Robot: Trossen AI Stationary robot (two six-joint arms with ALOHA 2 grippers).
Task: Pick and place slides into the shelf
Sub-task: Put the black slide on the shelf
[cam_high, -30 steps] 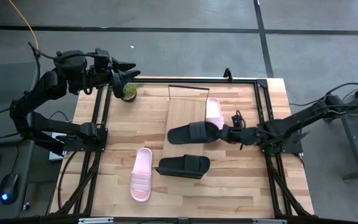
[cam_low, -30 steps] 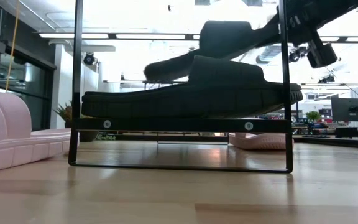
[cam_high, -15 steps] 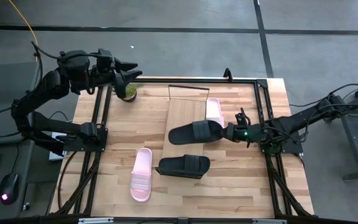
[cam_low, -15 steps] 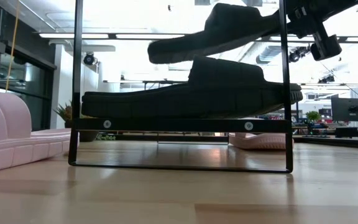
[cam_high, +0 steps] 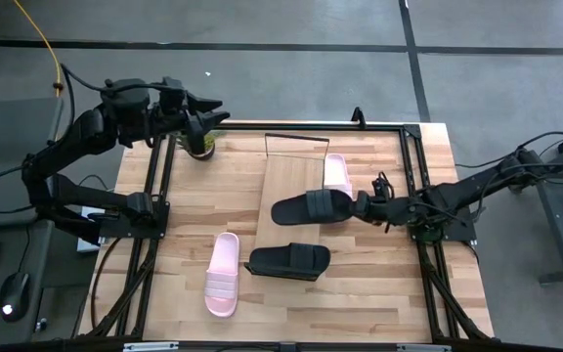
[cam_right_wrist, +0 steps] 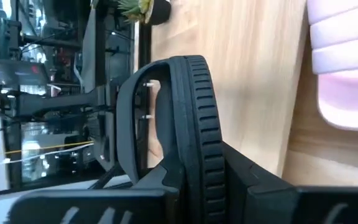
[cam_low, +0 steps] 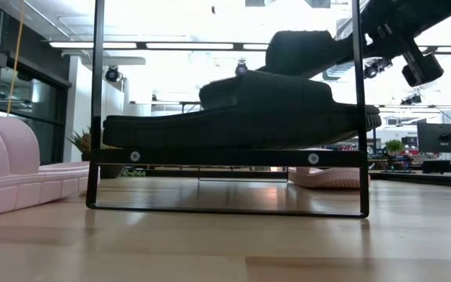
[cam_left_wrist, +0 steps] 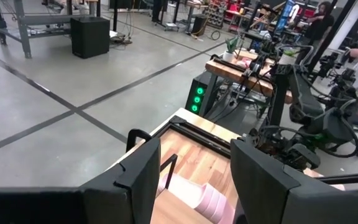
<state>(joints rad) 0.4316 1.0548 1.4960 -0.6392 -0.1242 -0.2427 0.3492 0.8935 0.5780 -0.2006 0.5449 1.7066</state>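
A matte black slide (cam_high: 309, 207) hangs over the shelf's light-wood board (cam_high: 286, 181), held by my right gripper (cam_high: 363, 207), which reaches in from the table's right. In the low view this slide (cam_low: 304, 48) shows high up, toe dipping. A pale pink slide (cam_high: 337, 174) lies sole-down on the tabletop, right of the board. The second black slide (cam_high: 289, 260) lies crosswise at the shelf's near end, over the frame's crossbar (cam_low: 225, 157). The other pink slide (cam_high: 223, 275) lies on the tabletop. My left gripper (cam_high: 206, 119) hovers open above the far left corner. My right gripper pinches the black slide's heel end (cam_right_wrist: 201, 165) between its two fingers (cam_right_wrist: 278, 193), coming in level from the table's right, along the slide's length. The slide is lifted clear above the board, sole down, toe pointing toward the table's left and dipping slightly.
A small potted plant (cam_high: 201, 147) stands at the far left corner under my left gripper. The shelf's black wire frame (cam_high: 296, 137) rises at the board's far end and its uprights (cam_low: 358, 117) at the near end. Bare board lies left of the pink slide.
My right gripper has carried the black slide a little toward the table's right; its toe rose, then came down again. My left gripper has drifted slightly toward the right, over the plant.
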